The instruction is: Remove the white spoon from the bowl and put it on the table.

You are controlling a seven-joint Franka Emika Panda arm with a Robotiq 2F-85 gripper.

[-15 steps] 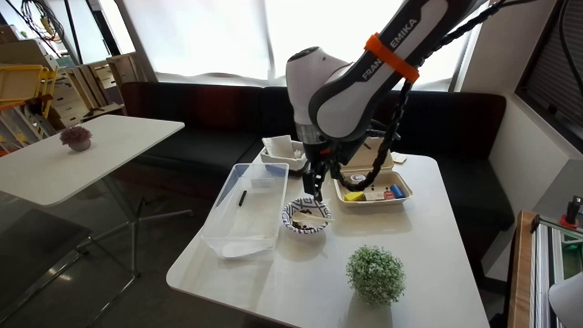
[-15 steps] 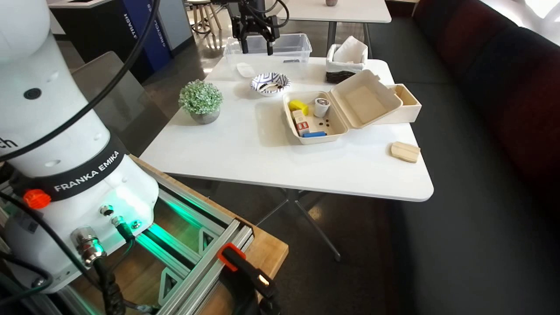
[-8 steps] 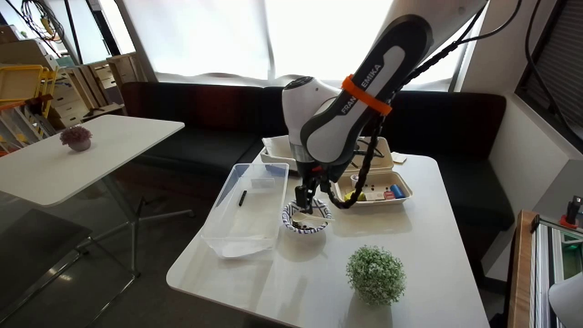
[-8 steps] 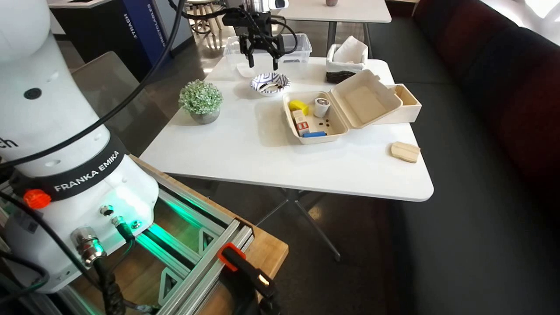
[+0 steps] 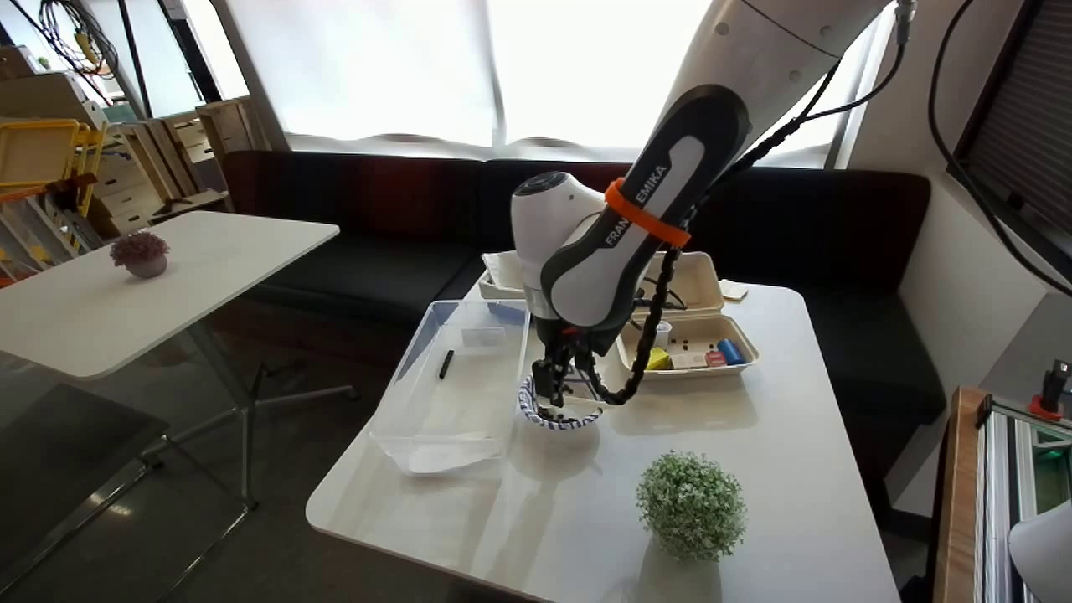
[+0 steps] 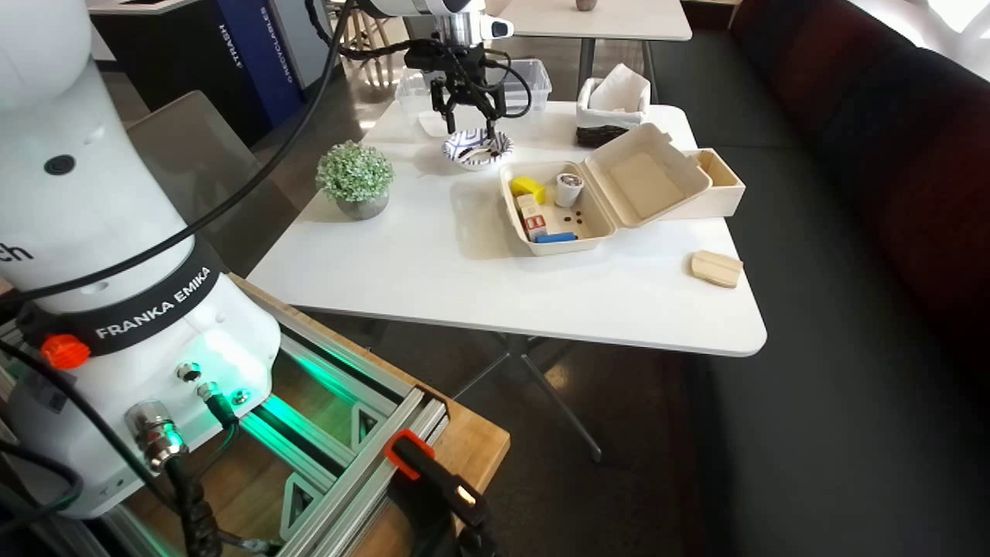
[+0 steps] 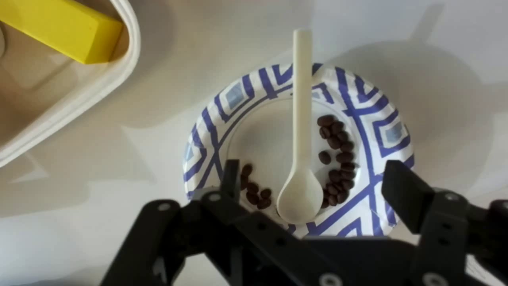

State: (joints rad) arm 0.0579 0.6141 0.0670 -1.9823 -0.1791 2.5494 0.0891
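The arm (image 5: 595,280) is white and rounded, with a dark panel (image 5: 650,167) lettered in pale capitals, FRAN and EMIKA, on either side of a bright orange strap (image 5: 643,216). A knobbly black cable (image 5: 656,311) runs alongside. The base (image 6: 224,336) is white too, tinted green low down, with a black band (image 6: 155,309) reading FRANKA EMIKA, an orange-red knob (image 6: 66,351) and a stout metal connector (image 6: 157,433). Below a silver collar (image 6: 460,29), the pincer (image 7: 312,178) is black, with two blunt fingers (image 7: 403,194) and pale round screw heads (image 7: 330,279).
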